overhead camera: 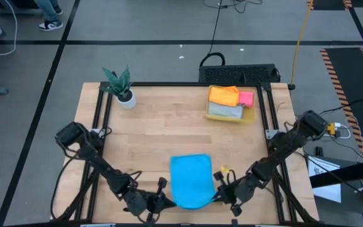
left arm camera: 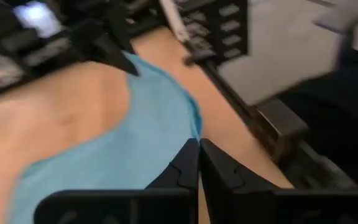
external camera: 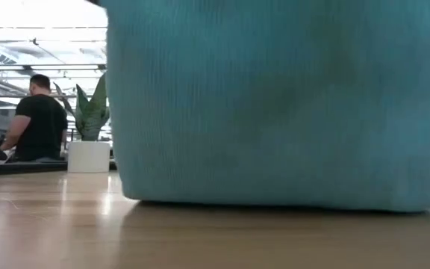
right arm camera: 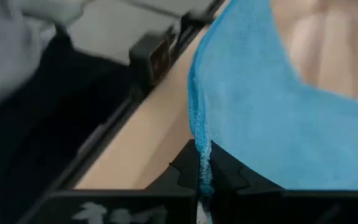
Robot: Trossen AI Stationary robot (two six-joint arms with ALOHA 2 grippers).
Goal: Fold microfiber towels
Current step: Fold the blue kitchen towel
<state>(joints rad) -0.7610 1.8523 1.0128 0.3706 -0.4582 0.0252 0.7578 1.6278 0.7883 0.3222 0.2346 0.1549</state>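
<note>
A bright blue microfiber towel [overhead camera: 191,180] lies at the table's near middle, its near end raised. In the low view the blue towel [external camera: 275,97] fills most of the picture like a curtain. My left gripper [overhead camera: 164,202] is shut at the towel's near left corner. My right gripper [overhead camera: 219,192] is shut at its near right corner. Orange [overhead camera: 224,95], pink [overhead camera: 246,98] and grey [overhead camera: 224,111] towels lie in a yellow bin [overhead camera: 252,117] at the far right. My left gripper pinches the towel's near left corner [left arm camera: 195,132] between its two shut fingers [left arm camera: 185,165], slanting down from the far left. That corner is off the table; the far part lies flat. My right gripper pinches the towel's near right corner at its edge [right arm camera: 199,140] between its shut fingers [right arm camera: 225,171], slanting down from the far right. The cloth runs from the fingers toward the table's far side, and its far part rests on the wood.
A potted plant [overhead camera: 122,89] stands at the far left corner. Bare wood [overhead camera: 156,132] lies between the blue towel and the bin. A black frame rail [overhead camera: 266,120] runs along the table's sides. In the low view a person [external camera: 39,119] sits beyond the table.
</note>
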